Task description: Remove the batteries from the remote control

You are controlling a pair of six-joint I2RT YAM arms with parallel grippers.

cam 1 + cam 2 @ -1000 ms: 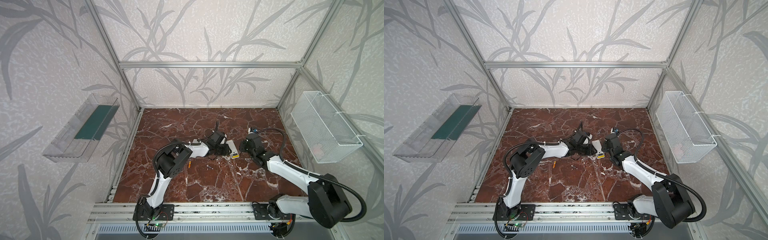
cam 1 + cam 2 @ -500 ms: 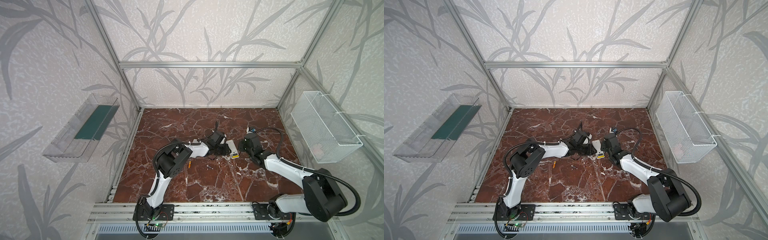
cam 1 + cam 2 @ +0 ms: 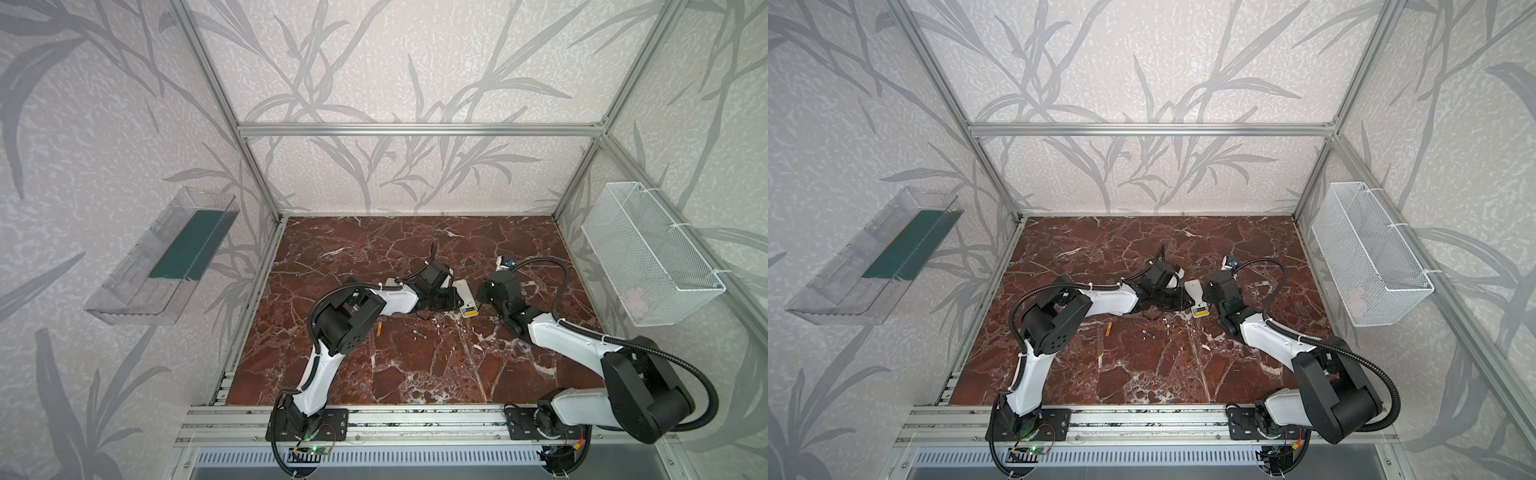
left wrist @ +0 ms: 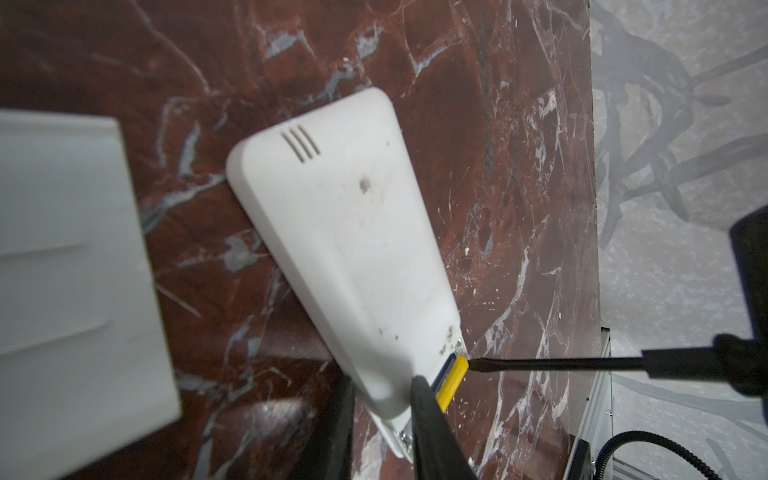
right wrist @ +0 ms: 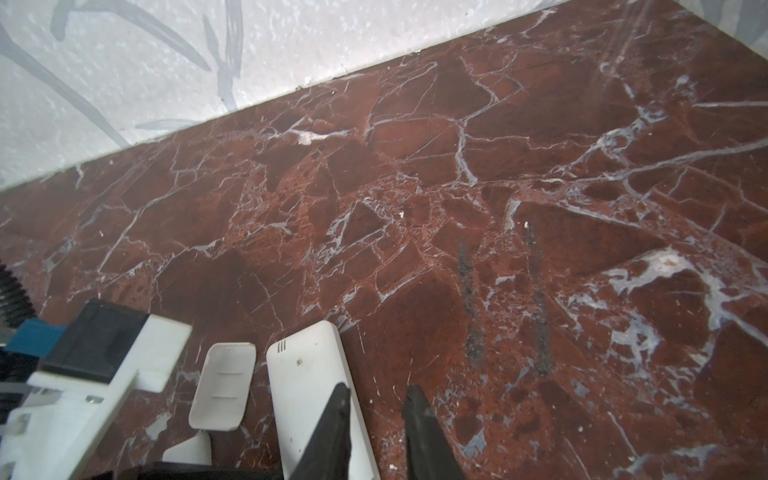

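Observation:
The white remote control (image 4: 353, 249) lies back-up on the marble, mid-table in both top views (image 3: 463, 296) (image 3: 1196, 296). Its near end is open, and a yellow battery (image 4: 453, 382) sits in the slot. My left gripper (image 4: 382, 380) pinches that end between its fingers. My right gripper (image 5: 378, 388) is beside the remote and holds a screwdriver (image 4: 561, 363). The screwdriver's dark tip touches the yellow battery's end. An orange battery (image 3: 379, 329) and a dark battery (image 3: 417, 333) lie loose on the floor in front of the left arm.
A small white cover (image 5: 222, 386) lies next to the remote, under the left wrist. A white wire basket (image 3: 648, 257) hangs on the right wall and a clear tray (image 3: 166, 257) on the left wall. The back wall is far behind the remote.
The right gripper has edged left toward the remote's open end. The left fingers have closed a little on the remote. The remote and the loose batteries have not moved.

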